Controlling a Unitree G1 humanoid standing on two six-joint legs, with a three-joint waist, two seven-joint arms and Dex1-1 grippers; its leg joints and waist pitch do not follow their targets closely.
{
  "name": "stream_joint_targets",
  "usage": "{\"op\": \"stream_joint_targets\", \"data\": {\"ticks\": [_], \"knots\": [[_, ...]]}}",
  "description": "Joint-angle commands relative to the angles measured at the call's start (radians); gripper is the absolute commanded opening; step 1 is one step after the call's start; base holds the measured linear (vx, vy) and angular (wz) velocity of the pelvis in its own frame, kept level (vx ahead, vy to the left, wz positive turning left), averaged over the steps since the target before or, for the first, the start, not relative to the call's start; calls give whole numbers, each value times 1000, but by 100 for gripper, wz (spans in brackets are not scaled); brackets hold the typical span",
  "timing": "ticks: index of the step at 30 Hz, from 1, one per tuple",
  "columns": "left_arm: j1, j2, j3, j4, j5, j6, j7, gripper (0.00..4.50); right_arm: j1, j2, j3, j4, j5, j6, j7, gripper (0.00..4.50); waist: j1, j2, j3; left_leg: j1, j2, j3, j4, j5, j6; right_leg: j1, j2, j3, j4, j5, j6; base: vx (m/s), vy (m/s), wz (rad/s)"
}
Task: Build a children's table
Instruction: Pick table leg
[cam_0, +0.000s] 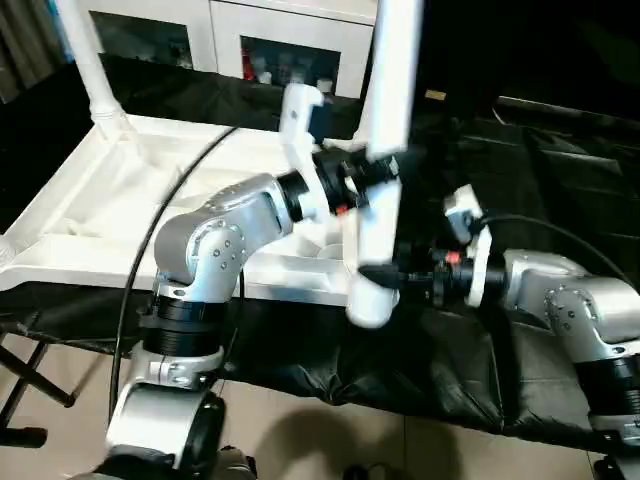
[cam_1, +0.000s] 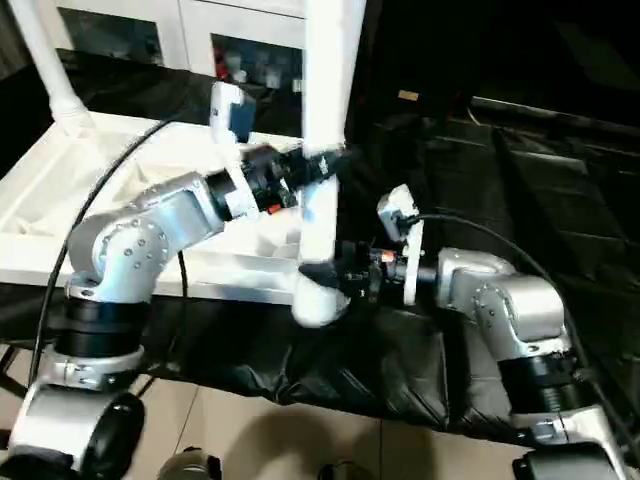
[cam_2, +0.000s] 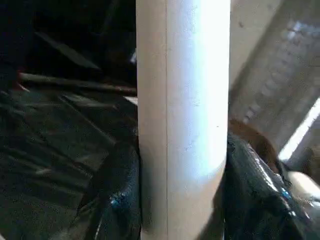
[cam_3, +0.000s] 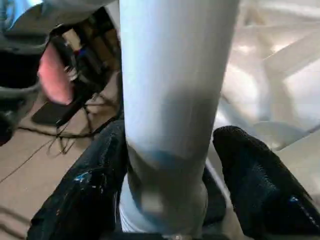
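- Holding a white tube leg (cam_0: 385, 150) upright, the left gripper (cam_0: 375, 182) clamps it partway up, its black fingers (cam_2: 117, 195) pressed against both sides of the tube.
- The right gripper (cam_0: 392, 275) sits lower on the same leg, near its rounded bottom end. One finger (cam_3: 92, 185) lies against the tube; the other stands slightly off it, so the jaws look loosely spread rather than clamped.
- Behind both grippers lies the white table top (cam_0: 90, 200), ribbed underside up, on a dark cloth (cam_0: 420, 370). Another leg (cam_0: 90, 60) already stands in its far corner socket.
- Risk, as a judgement: with the lower grip slack, the leg hangs from the left gripper alone. It could slip or swing, miss the near corner socket, or knock the top's edge.
- The held leg's bottom end hangs just beside the top's near edge, not seated.
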Motion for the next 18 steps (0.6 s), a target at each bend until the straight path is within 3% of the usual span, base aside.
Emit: {"op": "stream_joint_targets", "data": {"ticks": [1,10,11,15,16,18], "knots": [[-15,-2,-18,-23,-16,8,-19,182,-22,-17,10,1,-6,4,24,296,4,-4,-97,16,10,-2,-65,-146,-3,65,-55,22,-81,-211,-182,0,0,0],[-22,0,-30,-10,-17,1,-39,182,-30,-25,54,9,-9,5,89,296,6,-7,-99,15,10,-2,-64,-137,1,67,-56,22,-79,-204,-186,0,0,0],[-24,1,-30,-8,-17,0,-41,182,-29,-27,56,10,-9,6,93,268,6,-6,-98,16,10,-2,-64,-135,2,66,-55,22,-79,-204,-187,0,0,0],[-26,5,-32,-6,-17,0,-46,182,-28,-29,58,16,-8,9,100,242,7,-6,-99,16,10,-2,-63,-138,-1,67,-56,22,-80,-213,-186,0,0,0],[-27,5,-32,-5,-17,1,-47,182,-28,-29,58,17,-7,12,101,242,8,0,-98,15,9,-3,-64,-139,-3,67,-56,22,-79,-212,-186,0,0,0],[-28,5,-30,-4,-18,1,-47,182,-26,-30,56,17,-4,17,102,219,7,-4,-98,16,9,-3,-64,-145,-3,67,-54,22,-81,-215,-184,0,0,0]]}}
